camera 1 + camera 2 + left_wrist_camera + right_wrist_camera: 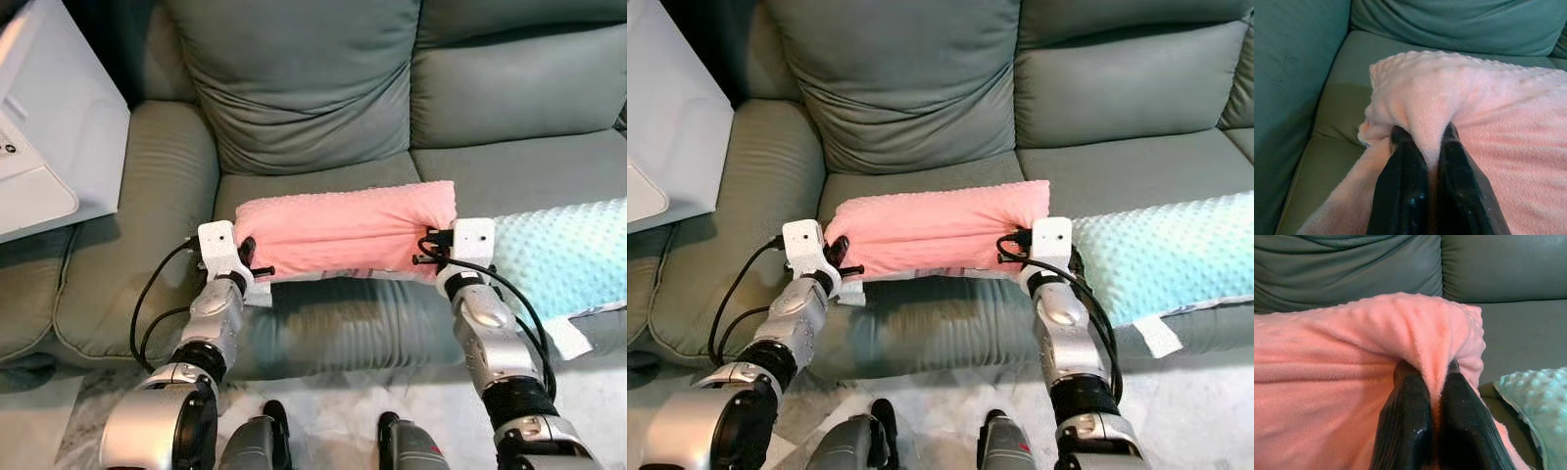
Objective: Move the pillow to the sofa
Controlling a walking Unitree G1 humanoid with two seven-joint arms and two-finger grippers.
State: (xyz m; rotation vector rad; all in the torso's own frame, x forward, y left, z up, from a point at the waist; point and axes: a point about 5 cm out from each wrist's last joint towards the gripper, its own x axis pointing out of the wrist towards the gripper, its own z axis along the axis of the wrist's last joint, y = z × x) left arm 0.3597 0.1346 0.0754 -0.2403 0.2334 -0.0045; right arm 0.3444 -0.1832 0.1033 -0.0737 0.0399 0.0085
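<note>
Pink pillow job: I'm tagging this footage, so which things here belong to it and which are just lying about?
Part of the job:
pink pillow
sofa
left gripper, pinching pillow fabric
right gripper, pinching pillow fabric

Just lying about:
mint pillow
white object

A big green sofa (pixel 509 98) has a fat back cushion (pixel 304 78) and a round arm (pixel 147 225). The floor (pixel 323 411) is pale stone. A white box (pixel 49 127) sits beside the arm.
</note>
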